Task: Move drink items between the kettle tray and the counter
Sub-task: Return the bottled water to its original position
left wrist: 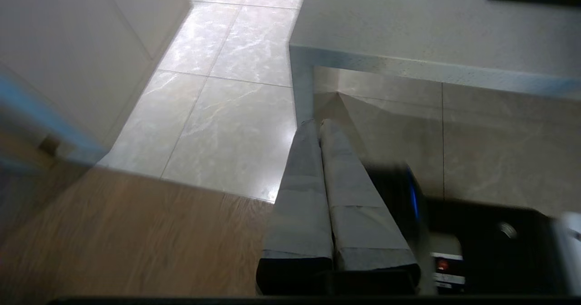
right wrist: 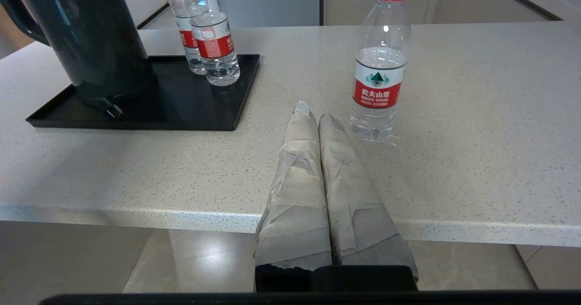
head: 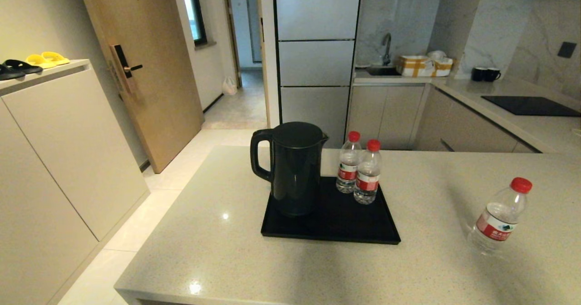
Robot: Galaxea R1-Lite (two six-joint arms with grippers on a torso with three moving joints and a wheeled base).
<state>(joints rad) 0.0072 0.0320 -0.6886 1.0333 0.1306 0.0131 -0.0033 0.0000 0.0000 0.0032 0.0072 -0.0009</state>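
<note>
The matte black kettle (head: 294, 169) (right wrist: 86, 32) stands upright on the left half of the black tray (head: 345, 230) (right wrist: 172, 110). Two red-capped water bottles (head: 348, 169) (head: 368, 172) (right wrist: 213, 37) stand side by side at the tray's back right. A third bottle (head: 499, 216) (right wrist: 379, 64) stands on the beige counter (head: 236, 250) right of the tray. My right gripper (right wrist: 314, 113) is shut and empty, low at the counter's near edge, just short of that third bottle. My left gripper (left wrist: 316, 124) is shut and empty below the counter's edge, over the floor. Neither gripper shows in the head view.
A black cooktop panel (head: 529, 105) and two black mugs (head: 484, 74) sit on the far right worktop. A cream cabinet (head: 54, 128) with shoes stands to the left, beside a wooden door (head: 140, 69). The counter's left edge (left wrist: 386, 64) drops to tiled floor (left wrist: 227, 114).
</note>
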